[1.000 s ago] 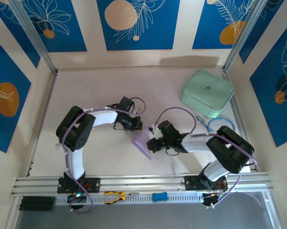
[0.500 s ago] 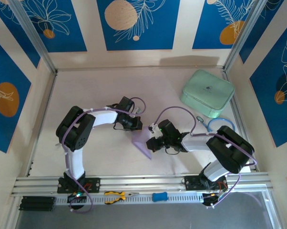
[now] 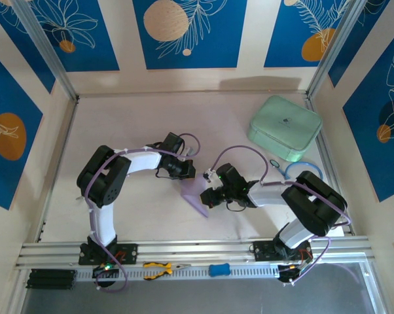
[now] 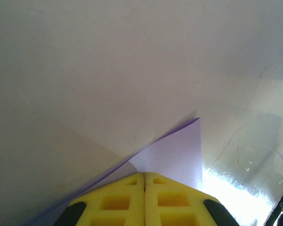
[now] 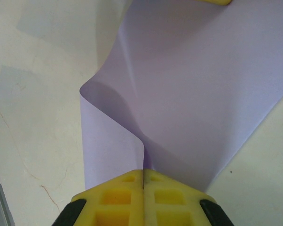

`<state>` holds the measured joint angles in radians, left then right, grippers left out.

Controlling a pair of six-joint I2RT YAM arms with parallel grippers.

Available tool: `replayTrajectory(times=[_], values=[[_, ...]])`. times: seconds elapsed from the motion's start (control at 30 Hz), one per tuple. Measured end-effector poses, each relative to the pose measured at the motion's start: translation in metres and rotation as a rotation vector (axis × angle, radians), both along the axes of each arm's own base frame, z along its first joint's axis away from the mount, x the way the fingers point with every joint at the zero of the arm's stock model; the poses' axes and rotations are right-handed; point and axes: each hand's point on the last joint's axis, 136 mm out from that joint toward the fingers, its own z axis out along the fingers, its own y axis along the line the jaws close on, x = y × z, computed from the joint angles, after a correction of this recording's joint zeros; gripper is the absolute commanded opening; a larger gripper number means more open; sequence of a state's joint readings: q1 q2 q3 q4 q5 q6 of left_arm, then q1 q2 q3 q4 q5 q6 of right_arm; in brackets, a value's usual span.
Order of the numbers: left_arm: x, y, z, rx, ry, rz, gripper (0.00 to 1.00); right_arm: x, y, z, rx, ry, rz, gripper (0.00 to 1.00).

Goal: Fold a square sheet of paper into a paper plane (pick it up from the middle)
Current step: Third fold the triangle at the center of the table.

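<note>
Pinching the square sheet of paper (image 5: pixel 193 84) with left fingers (image 4: pixel 115 202) and right fingers (image 5: pixel 118 200), both clamped on it over the worktop (image 3: pixel 118 131); mint-green case (image 3: pixel 285 127) at two o'clock, well apart.

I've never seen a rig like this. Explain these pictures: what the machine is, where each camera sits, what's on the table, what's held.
These are two white-and-black robot arms bolted at the near edge of a table. The wide picture is taken from above and behind them, so the left arm is on the left. The two close-ups come from cameras on the wrists; the yellow blocks at the bottom are each hand's own fingers. The left hand and the right hand are both shut on one thin lavender paper sheet, pinching it from either side, and it curls between them. At the table's far right sits a mint-green case, with a pale blue ring near it. Yellow-handled pliers lie on the front rail.
</note>
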<state>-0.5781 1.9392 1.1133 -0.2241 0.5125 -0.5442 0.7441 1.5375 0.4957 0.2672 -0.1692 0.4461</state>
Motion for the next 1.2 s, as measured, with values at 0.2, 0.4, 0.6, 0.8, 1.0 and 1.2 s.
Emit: replayTrajectory(times=[0.2,0.4,0.6,0.8,1.0,1.2], values=[[0.0000,0.0000,0.0000,0.000,0.000,0.000,0.08,-0.0016,-0.0002,0.0005,-0.002,0.003,0.003,0.02],[0.0000,0.0000,0.0000,0.000,0.000,0.000,0.08,-0.0049,-0.0006,-0.0006,-0.011,0.011,0.008,0.02],[0.0000,0.0000,0.0000,0.000,0.000,0.000,0.08,-0.0053,-0.0007,-0.0011,-0.014,0.010,0.008,0.02],[0.0000,0.0000,0.0000,0.000,0.000,0.000,0.08,-0.0057,-0.0024,-0.0033,-0.028,0.010,0.003,0.02],[0.0000,0.0000,0.0000,0.000,0.000,0.000,0.08,-0.0038,-0.0035,-0.0041,-0.038,0.005,-0.005,0.02],[0.0004,-0.0003,0.0002,-0.001,-0.002,0.000,0.09,-0.0038,-0.0018,-0.0054,-0.032,0.008,-0.001,0.02]])
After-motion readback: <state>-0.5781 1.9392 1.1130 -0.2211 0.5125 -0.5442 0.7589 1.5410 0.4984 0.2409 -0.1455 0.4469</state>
